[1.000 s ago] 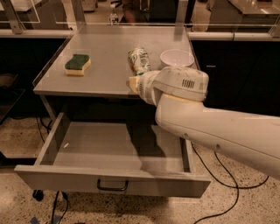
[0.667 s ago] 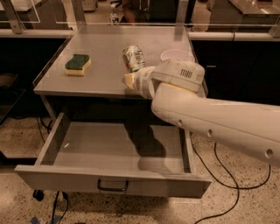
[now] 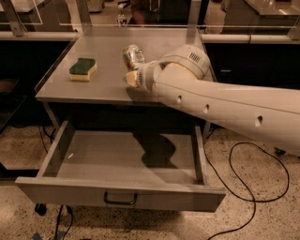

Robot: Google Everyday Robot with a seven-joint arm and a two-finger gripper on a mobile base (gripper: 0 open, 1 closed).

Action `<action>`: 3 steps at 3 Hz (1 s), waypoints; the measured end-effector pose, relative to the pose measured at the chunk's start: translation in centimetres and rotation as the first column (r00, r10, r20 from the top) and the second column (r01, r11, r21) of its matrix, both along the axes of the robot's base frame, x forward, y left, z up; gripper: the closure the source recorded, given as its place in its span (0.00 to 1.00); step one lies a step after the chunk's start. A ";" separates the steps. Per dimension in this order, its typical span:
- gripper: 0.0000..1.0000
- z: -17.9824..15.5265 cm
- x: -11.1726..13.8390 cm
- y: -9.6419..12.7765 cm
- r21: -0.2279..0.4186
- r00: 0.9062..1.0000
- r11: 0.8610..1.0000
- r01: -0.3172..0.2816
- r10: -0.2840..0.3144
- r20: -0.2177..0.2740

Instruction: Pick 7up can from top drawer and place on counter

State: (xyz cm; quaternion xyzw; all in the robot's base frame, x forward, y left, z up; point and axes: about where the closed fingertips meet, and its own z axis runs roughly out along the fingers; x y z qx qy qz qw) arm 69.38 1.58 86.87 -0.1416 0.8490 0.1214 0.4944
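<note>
one 7up can (image 3: 133,55), tilted, sits pinched at its lower end by the gripper (image 3: 132,73) over the counter (image 3: 101,86), beyond the open top drawer (image 3: 70,192). likely light, thin-walled, slick; grasp mid-body, gently, so it does not dent.

The claw (image 3: 132,70), clamping the 7up can (image 3: 133,54), is hanging over the middle of the tabletop (image 3: 103,86). The pale arm (image 3: 225,103) is reaching in from the right, blocking that whole side and overhanging the top drawer's (image 3: 122,199) right rear corner. The sponge (image 3: 83,69) is sitting near the left edge, well apart from the claw, leaving an open lane between them. The drawer is standing pulled out, offering room from above at left and front. Two posts (image 3: 84,9) are fencing the tabletop's back edge.
</note>
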 end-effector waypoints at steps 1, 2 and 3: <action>1.00 0.2 0.1 0.3 -0.046 0.999 0.998 -0.039 0.040 0.015; 1.00 0.3 0.1 0.1 -0.061 0.998 0.997 -0.055 0.055 0.006; 1.00 0.3 -0.2 -0.2 -0.062 0.996 0.995 -0.072 0.070 -0.046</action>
